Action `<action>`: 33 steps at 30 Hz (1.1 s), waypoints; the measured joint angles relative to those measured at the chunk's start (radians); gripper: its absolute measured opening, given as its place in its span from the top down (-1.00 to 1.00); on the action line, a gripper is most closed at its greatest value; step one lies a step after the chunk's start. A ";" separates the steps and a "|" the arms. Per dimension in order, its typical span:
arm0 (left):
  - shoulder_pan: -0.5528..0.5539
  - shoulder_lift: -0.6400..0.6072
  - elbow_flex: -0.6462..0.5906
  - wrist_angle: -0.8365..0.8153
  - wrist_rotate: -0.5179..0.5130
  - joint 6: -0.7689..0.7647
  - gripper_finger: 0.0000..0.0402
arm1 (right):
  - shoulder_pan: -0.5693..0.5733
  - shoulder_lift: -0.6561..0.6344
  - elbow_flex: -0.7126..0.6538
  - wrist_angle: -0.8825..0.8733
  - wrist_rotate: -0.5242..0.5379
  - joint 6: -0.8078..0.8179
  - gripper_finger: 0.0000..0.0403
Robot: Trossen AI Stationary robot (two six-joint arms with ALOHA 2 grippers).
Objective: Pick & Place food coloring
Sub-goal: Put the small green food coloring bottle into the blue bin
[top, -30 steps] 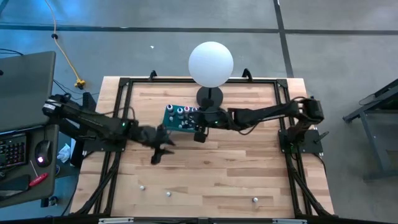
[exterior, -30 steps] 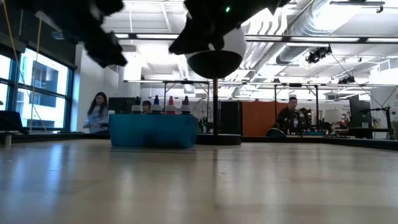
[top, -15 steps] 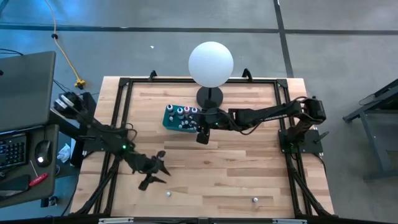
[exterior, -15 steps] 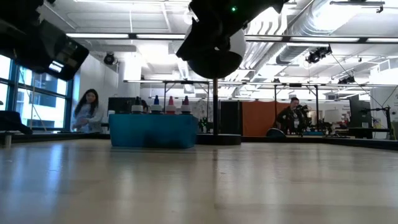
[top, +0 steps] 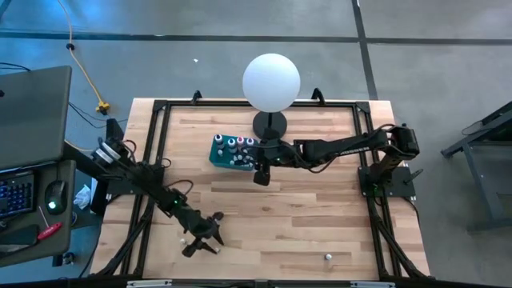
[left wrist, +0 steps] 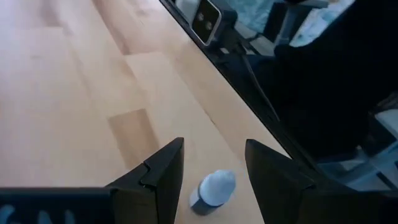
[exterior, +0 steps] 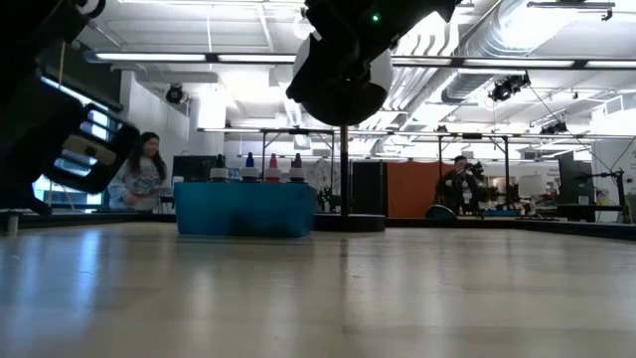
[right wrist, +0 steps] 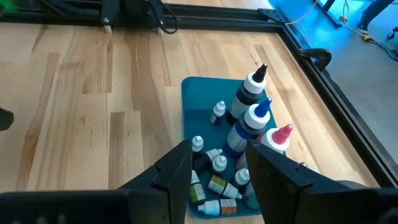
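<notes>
Food coloring bottles [right wrist: 219, 163]: small pale bottles with white caps, lying and standing in the teal tray [top: 218, 152], upper centre of the high view; four taller squeeze bottles [right wrist: 252, 112] with black, blue and red tips stand among them. One loose small bottle [left wrist: 212, 190] lies on the counter [top: 304, 208] in the lower left of the high view, just beside the left gripper [top: 205, 238]; in the left wrist view it sits between that gripper's jaws, which stand open and apart from it. Another loose bottle [top: 327, 257] lies low and right of centre. Right gripper [top: 258, 172]: hovers at the tray's right edge, jaws open, holding nothing. White globe [top: 271, 82] on black stand: behind the tray. People [exterior: 145, 174] show in the room beyond.
</notes>
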 joint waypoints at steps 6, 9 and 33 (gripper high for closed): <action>-0.024 0.056 0.025 0.002 0.033 0.014 0.16 | 0.000 0.000 0.000 -0.011 -0.001 0.030 0.28; -0.030 0.079 0.036 0.009 0.033 0.016 0.16 | 0.000 0.000 0.000 -0.018 0.000 0.076 0.28; -0.032 0.091 0.034 -0.099 -0.074 -0.114 0.17 | 0.000 0.000 0.000 -0.020 -0.046 0.102 0.28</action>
